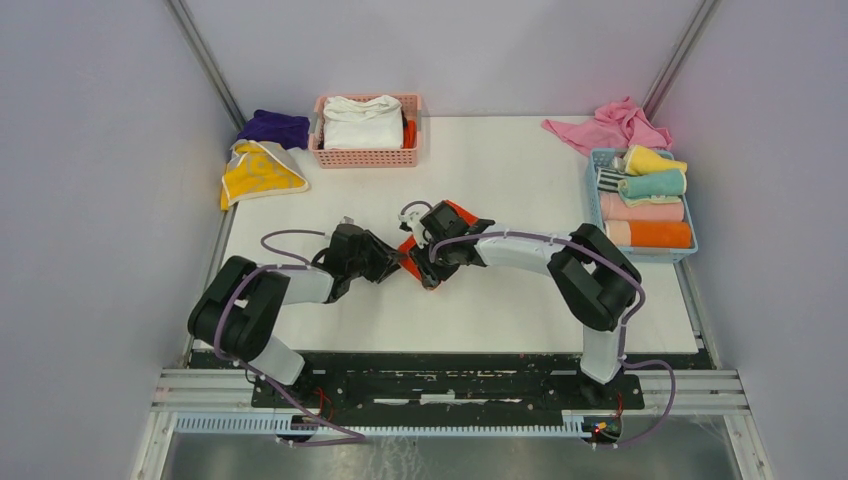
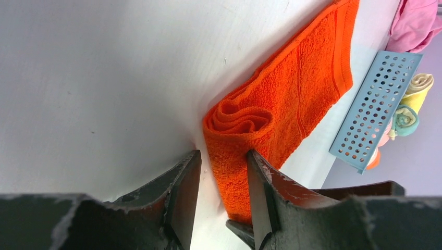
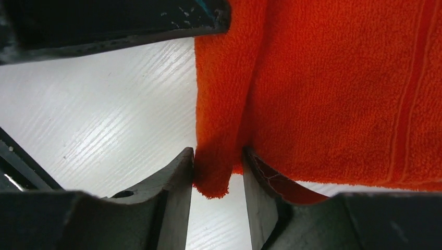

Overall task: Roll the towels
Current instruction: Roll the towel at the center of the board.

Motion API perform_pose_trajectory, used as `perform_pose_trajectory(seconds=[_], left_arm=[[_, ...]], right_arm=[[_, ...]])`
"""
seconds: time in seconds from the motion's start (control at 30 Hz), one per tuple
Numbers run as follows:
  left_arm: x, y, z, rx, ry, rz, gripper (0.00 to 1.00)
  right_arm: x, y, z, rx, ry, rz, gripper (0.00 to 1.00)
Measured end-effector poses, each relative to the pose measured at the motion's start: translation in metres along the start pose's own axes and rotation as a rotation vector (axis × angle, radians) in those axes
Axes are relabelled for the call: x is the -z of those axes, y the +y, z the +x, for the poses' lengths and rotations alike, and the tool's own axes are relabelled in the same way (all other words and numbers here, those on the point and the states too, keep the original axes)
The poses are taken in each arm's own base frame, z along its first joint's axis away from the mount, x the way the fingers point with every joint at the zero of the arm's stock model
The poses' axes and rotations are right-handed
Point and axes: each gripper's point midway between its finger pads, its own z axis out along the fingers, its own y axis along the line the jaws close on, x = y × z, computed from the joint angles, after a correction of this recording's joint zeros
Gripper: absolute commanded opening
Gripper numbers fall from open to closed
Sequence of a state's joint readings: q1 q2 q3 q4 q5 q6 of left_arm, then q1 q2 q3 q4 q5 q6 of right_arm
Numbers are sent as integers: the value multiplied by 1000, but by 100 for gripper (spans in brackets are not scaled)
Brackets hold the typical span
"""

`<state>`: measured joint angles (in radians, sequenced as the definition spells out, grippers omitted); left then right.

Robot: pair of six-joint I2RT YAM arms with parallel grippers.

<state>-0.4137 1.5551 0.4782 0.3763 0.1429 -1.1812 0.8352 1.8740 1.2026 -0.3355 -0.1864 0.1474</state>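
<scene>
An orange-red towel [image 1: 410, 266] lies mid-table, partly rolled, between my two grippers, which face each other across it. In the left wrist view the towel's [image 2: 292, 94] spiral end faces the camera and the flat rest stretches away. My left gripper [image 2: 223, 156] is open astride the roll; the cloth touches the right finger [image 2: 260, 192], and a strip of bare table shows beside the other finger. My right gripper [image 3: 218, 156] is open too, with the other end of the towel [image 3: 333, 88] filling the gap between its tips. From above, the left gripper [image 1: 390, 264] and right gripper [image 1: 426, 262] almost meet.
A blue basket [image 1: 597, 215] at the right edge holds several rolled towels. A pink cloth [image 1: 610, 125] lies behind it. At the back stands a pink basket [image 1: 365, 157] holding a white cloth. A purple towel [image 1: 275, 128] and a yellow towel [image 1: 258, 172] lie at the back left.
</scene>
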Motion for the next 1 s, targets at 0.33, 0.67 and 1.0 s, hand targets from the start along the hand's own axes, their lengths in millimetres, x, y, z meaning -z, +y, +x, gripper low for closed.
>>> perform_pose_trajectory(seconds=[0.33,0.67,1.0], left_arm=[[1,-3,0,-1,4,11,53],[2,-5,-1,8,17,18,54],[-15,-9,-4,11,34,3,40]], right_arm=[[-7,-2,-10,-182,-26,-240,12],[-15,-7,-4,-484,28,-529,5],[-8,-12,-1,-511,61,-477,42]])
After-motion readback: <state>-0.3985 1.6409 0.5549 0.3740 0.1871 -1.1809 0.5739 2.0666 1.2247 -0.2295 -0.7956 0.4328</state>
